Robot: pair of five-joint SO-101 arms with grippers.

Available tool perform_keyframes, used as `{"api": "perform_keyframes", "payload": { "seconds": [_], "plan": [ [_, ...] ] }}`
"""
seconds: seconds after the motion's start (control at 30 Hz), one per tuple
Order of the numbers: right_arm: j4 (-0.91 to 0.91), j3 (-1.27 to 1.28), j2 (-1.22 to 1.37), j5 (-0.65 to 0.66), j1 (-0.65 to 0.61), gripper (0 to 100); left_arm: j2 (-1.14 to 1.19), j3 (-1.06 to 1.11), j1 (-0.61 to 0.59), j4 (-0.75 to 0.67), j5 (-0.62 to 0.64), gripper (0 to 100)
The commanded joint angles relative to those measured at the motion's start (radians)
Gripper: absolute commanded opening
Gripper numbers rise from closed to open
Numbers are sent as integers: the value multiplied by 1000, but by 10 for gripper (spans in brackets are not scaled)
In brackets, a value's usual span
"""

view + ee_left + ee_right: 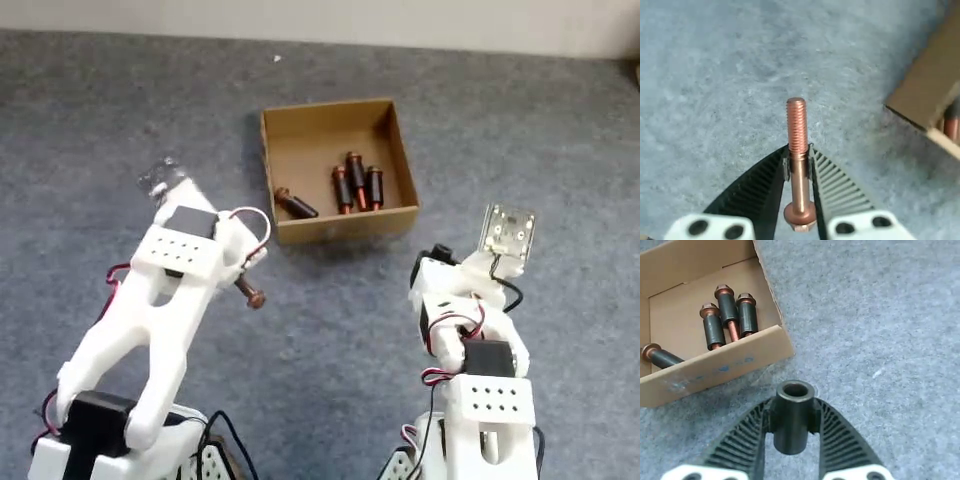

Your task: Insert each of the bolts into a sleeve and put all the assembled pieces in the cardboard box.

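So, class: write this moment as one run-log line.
left gripper: shut on bolt | right gripper: shut on sleeve | cardboard box: four assembled pieces inside

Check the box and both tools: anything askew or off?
Nothing serious. In the box, one assembled piece lies angled near the front wall, apart from the other three pieces, which lie side by side. The left tool holds a bolt and the right tool a sleeve, both straight.

Counts: one cardboard box (335,227); four assembled pieces (726,305), each a bolt inside a sleeve; one bare bolt (797,145); one empty sleeve (791,417); two arms, the left arm (160,300) and the right arm (470,335).
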Motion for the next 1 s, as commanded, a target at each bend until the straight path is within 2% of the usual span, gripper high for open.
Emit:
{"api": "perform_keyframes", "payload": {
  "seconds": [0.0, 0.13, 0.33, 0.57, 0.63, 0.77, 0.97],
  "plan": [
    [-36, -8, -22, -11, 10, 5, -39, -8, -13, 8, 11, 5],
    [-36, -8, -22, -11, 10, 5, -47, -12, -16, 8, -37, 5],
    [-36, -8, -22, -11, 10, 5, -47, -15, -28, 8, -43, 11],
    [-36, -7, -21, -9, 10, 5, -47, -22, -85, 8, -41, 200],
    [-36, -7, -21, -9, 10, 5, -47, -22, -85, 8, -41, 224],
    [-36, -7, -21, -9, 10, 5, -48, -25, -97, 8, -55, 197],
    [-36, -7, -19, -9, 10, 5, -139, -62, -191, 2, -339, 27]
  ]
}}
